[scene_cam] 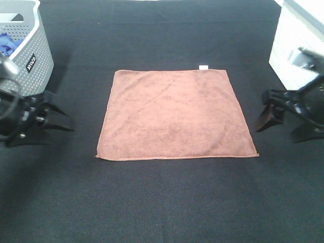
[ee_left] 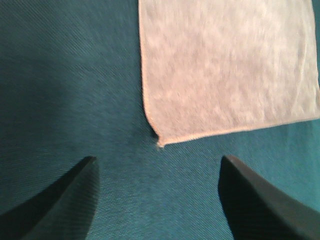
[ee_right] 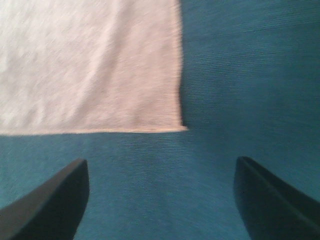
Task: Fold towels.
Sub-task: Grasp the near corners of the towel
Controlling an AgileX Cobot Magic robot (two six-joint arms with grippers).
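The reddish-brown square towel (scene_cam: 174,115) lies flat and unfolded in the middle of the black table, with a small white tag (scene_cam: 203,67) at its far right corner. My left gripper (scene_cam: 59,114) is open and empty, left of the towel's left edge. My right gripper (scene_cam: 276,121) is open and empty, right of the towel's right edge. In the left wrist view the towel (ee_left: 227,67) looks pale, with one corner just ahead of the open gripper (ee_left: 157,170). In the right wrist view the towel (ee_right: 87,65) shows one corner ahead of the open gripper (ee_right: 160,172).
A grey perforated basket (scene_cam: 31,48) stands at the far left with a blue cloth (scene_cam: 6,43) inside. A white box (scene_cam: 298,43) stands at the far right. The table (scene_cam: 162,202) is covered in black fabric.
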